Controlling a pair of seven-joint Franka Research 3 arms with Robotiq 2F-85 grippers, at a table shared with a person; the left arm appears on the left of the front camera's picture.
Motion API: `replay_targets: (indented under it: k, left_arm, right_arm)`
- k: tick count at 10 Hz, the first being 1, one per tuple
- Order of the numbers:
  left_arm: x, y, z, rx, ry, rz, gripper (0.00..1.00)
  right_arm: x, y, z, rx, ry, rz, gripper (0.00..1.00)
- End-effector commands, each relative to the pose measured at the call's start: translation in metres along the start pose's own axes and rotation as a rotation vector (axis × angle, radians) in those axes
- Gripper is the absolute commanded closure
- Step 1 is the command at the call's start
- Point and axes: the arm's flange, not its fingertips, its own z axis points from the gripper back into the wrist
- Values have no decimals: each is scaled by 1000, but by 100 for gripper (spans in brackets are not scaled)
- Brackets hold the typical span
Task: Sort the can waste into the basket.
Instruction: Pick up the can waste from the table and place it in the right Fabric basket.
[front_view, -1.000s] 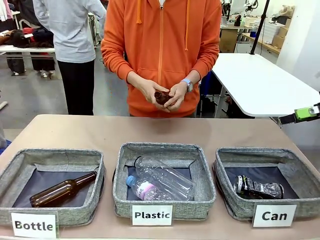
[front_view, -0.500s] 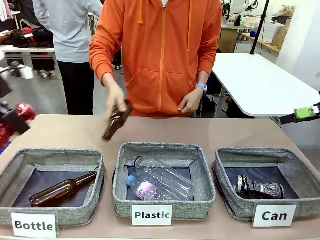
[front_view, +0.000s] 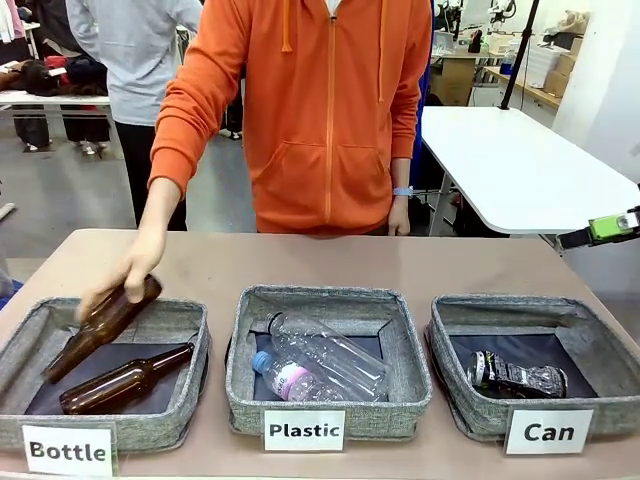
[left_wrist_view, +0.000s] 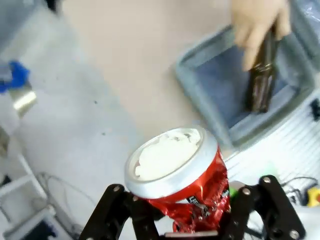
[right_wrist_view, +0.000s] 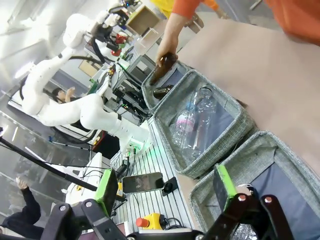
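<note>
In the left wrist view my left gripper (left_wrist_view: 190, 222) is shut on the red crushed can (left_wrist_view: 192, 192), whose silver top faces the camera, off the left end of the table. The black and silver can (front_view: 515, 377) lies inside the grey basket labelled "Can" (front_view: 530, 305) at the front right. My right gripper (right_wrist_view: 165, 197) stands open with nothing between its green pads, above the near corner of that basket (right_wrist_view: 250, 150). One green pad of the right gripper (front_view: 610, 227) shows at the right edge of the front view.
A person in an orange hoodie lowers a brown bottle (front_view: 105, 322) into the "Bottle" basket (front_view: 110, 310), which holds another brown bottle (front_view: 125, 380). The "Plastic" basket (front_view: 325, 298) in the middle holds clear bottles. Bare tabletop lies behind the baskets.
The person carried the brown bottle from chest height down into the left basket. My left gripper with the red can showed at the left edge half a second ago and has left that view.
</note>
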Motion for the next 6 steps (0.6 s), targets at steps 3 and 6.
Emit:
replay_targets:
  k: [3, 6]
  left_arm:
    - [-93, 69, 11, -173, -262, 216, 98]
    - [-81, 72, -1, -243, -278, 218, 98]
  right_arm:
    - [-1, 1, -1, -5, 1, 19, 0]
    - [-1, 1, -1, -5, 1, 19, 0]
